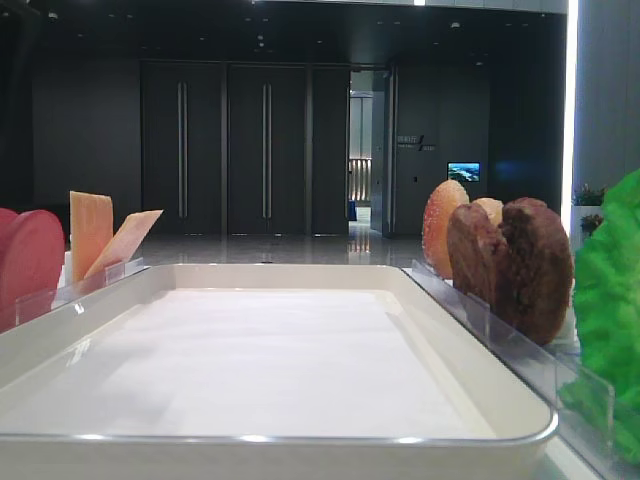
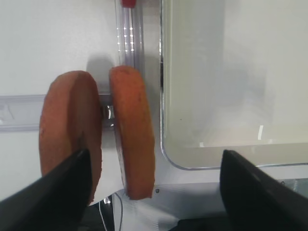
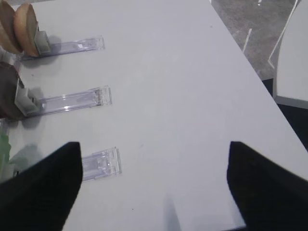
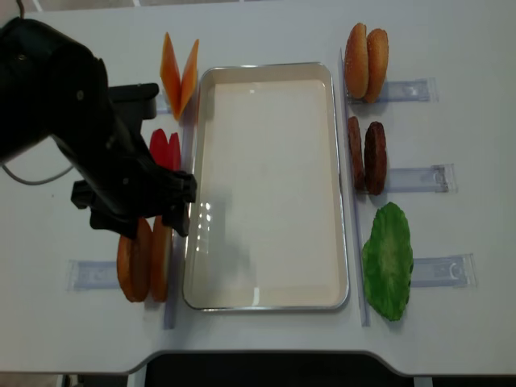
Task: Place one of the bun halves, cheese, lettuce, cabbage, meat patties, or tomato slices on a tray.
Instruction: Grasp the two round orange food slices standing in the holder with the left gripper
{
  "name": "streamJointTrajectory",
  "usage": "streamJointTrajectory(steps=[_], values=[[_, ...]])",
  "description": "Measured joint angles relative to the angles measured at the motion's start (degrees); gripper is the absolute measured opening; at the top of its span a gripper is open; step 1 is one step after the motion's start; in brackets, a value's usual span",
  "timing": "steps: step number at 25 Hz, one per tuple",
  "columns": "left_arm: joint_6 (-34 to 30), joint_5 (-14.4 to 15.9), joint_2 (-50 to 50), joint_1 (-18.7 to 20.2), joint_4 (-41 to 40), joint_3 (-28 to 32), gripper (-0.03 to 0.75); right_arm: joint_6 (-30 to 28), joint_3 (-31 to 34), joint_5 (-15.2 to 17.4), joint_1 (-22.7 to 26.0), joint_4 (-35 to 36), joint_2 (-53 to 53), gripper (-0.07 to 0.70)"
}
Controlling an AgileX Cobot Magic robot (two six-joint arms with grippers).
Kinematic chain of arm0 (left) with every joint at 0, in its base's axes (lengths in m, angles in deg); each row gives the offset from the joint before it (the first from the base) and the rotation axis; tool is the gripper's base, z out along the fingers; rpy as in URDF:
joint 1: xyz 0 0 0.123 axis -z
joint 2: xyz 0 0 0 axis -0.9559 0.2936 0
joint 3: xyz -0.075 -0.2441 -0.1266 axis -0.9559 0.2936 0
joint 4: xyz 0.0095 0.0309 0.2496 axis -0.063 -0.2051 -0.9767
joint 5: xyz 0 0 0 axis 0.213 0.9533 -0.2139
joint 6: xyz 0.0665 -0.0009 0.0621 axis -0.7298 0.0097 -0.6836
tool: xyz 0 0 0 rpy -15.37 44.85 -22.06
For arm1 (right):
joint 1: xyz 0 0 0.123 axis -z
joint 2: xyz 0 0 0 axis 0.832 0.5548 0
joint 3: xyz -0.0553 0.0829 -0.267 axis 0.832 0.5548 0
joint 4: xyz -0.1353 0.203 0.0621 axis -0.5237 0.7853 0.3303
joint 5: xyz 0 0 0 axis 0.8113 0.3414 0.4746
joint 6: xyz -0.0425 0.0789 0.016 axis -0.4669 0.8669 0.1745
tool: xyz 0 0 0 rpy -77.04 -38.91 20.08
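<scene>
The white tray [image 4: 266, 300] lies bare at the table's middle, its rim [image 2: 192, 166] beside my left gripper. Two bun halves [image 4: 147, 260] stand on edge at its lower left. My left gripper [image 4: 153, 211] hovers over them, open wide, and one bun half [image 2: 134, 130] sits between its fingers [image 2: 62, 192] untouched. Cheese [image 4: 179, 76] and tomato slices [image 4: 165, 149] stand further up the left side. On the right are meat patties [image 4: 367, 157] and lettuce [image 4: 387, 260]. My right gripper [image 3: 154, 149] hangs open over bare table.
A domed sesame bun pair [image 4: 367, 60] stands at the upper right. Clear plastic holders [image 3: 72, 101] carry the food on both sides of the tray. A cable [image 4: 32, 179] trails off the left arm. The table's front edge [image 4: 266, 359] runs just below the tray.
</scene>
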Motion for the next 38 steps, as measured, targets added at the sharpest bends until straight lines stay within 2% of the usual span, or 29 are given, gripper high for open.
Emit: streamJointTrajectory(steps=[17, 24, 26, 33, 38], values=[[0.0, -0.4, 6.4, 2.0, 0.1, -0.1, 0.636, 0.0, 0.0, 0.0, 0.0, 0.0, 0.0, 0.581], [0.0, 0.6, 7.4, 2.2, -0.3, -0.1, 0.632, 0.0, 0.0, 0.0, 0.0, 0.0, 0.0, 0.581], [0.0, 1.3, 7.5, 2.2, -1.0, -0.1, 0.608, 0.0, 0.0, 0.0, 0.0, 0.0, 0.0, 0.581], [0.0, 3.3, 7.5, 2.2, -2.9, -0.1, 0.448, 0.0, 0.0, 0.0, 0.0, 0.0, 0.0, 0.581], [0.0, 3.3, 7.5, 2.2, -4.0, -0.1, 0.421, 0.0, 0.0, 0.0, 0.0, 0.0, 0.0, 0.581]])
